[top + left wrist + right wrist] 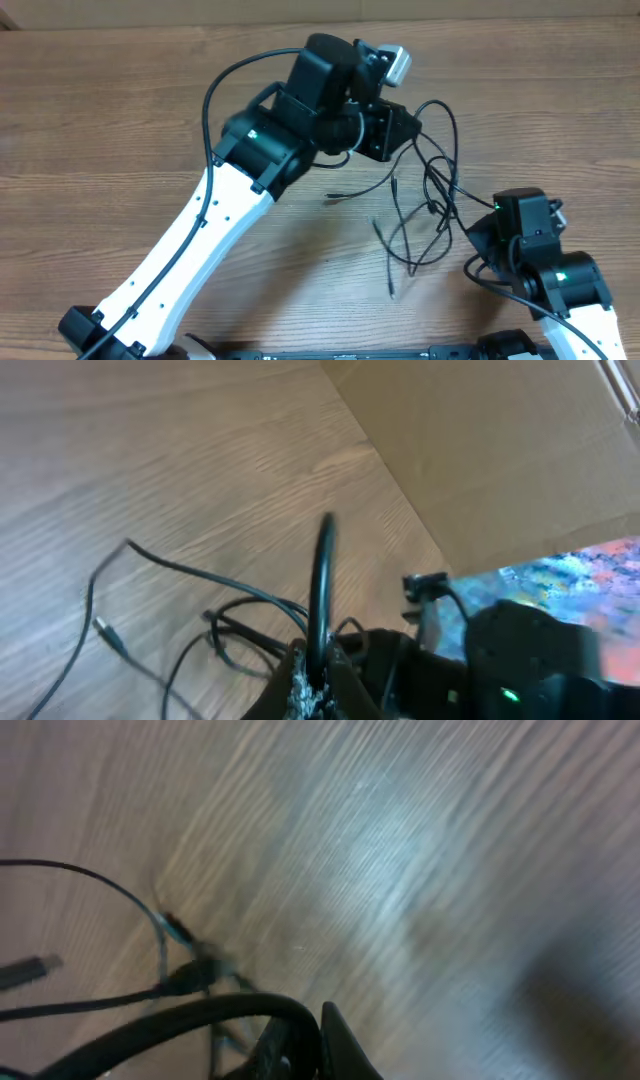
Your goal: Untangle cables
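A pale brown wood-grain counter (pixel 120 120) carries everything. Along its far edge stands a tan cardboard wall (pixel 500 460), and in the left wrist view a blurred blue-and-orange patch (pixel 585 570) shows beyond it.

The white-and-black left arm (pixel 210 220) reaches diagonally across the counter. Its black wrist block covers the upper left of the tangle, but the left gripper (pixel 402 130) is in plain view from above. In its own camera a thick dark strand rises close to the lens, and its jaws are shut. The right gripper (pixel 487 232) sits just beside the tangle's right edge. Its view is badly blurred and crossed by the arm's thicker black wire (pixel 180 1020), but the gripper is shut too.

The thin black cables (pixel 432 200) lie right of centre, between the two grippers, as loose overlapping loops. Single strands trail towards the near edge and the left, one ending in a small plug (pixel 331 197). Another plug tip looks silvery (pixel 105 628).
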You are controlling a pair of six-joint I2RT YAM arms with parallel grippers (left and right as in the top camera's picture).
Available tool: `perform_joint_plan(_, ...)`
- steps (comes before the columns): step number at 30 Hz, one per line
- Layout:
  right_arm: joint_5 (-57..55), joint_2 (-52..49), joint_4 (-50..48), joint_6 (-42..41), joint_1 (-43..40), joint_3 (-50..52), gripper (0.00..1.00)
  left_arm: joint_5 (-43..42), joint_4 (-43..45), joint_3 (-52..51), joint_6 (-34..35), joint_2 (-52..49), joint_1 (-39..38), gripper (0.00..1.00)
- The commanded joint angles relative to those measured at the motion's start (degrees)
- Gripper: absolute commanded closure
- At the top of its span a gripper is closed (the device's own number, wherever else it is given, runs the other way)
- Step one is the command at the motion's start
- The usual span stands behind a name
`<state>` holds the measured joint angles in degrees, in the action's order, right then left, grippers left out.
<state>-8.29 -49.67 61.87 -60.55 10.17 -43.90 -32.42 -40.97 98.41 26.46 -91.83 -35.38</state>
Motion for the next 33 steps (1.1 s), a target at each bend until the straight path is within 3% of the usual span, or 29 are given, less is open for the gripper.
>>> perform_joint_plan(1,4.1,0.0,-4.9,-4.2,-0.3,6.7,0.92,-5.8,-0.1,0.7,-0.8,0.6,6.3,0.96)
perform_joint_plan(2,6.0,0.0,-8.5,-4.2,-0.3,9.2,0.58,-8.1,-0.5,0.7,-1.0,0.6,8.2,0.96)
perform_joint_plan(3,6.5,-0.3,-10.5,-4.2,-0.3,10.8,0.31,-11.4,-0.8,0.7,-2.8,0.6,10.1,0.96)
perform_joint_plan(5,6.5,-1.3,-12.1,-4.2,-0.3,12.0,0.04,-14.3,-1.0,0.7,-3.8,0.6,11.7,0.96)
perform_joint_plan(6,6.5,-2.1,-12.6,-4.2,-0.3,12.3,0.0,-15.4,-1.0,0.7,-3.8,0.6,12.4,0.96)
perform_joint_plan(10,6.9,-8.0,-13.8,-4.2,-0.7,12.5,0.0,-16.8,-1.0,0.7,-4.2,0.6,13.9,0.96)
perform_joint_plan(16,8.6,-9.0,-16.7,-2.0,-1.9,12.4,0.0,-14.6,-5.2,0.7,-7.6,0.6,14.4,0.96)
perform_joint_plan(23,16.4,-9.0,-16.6,2.1,-11.5,12.5,0.0,-19.1,-4.9,0.7,-7.2,3.3,21.3,0.96)
perform_joint_plan(29,24.2,-9.0,-19.0,10.1,-14.1,12.4,0.0,-7.5,-13.5,0.7,-7.4,3.5,23.7,0.96)
perform_joint_plan(33,25.1,-9.0,-20.4,11.0,-14.1,12.4,0.0,-3.3,-18.5,0.7,-9.0,3.5,23.5,0.96)
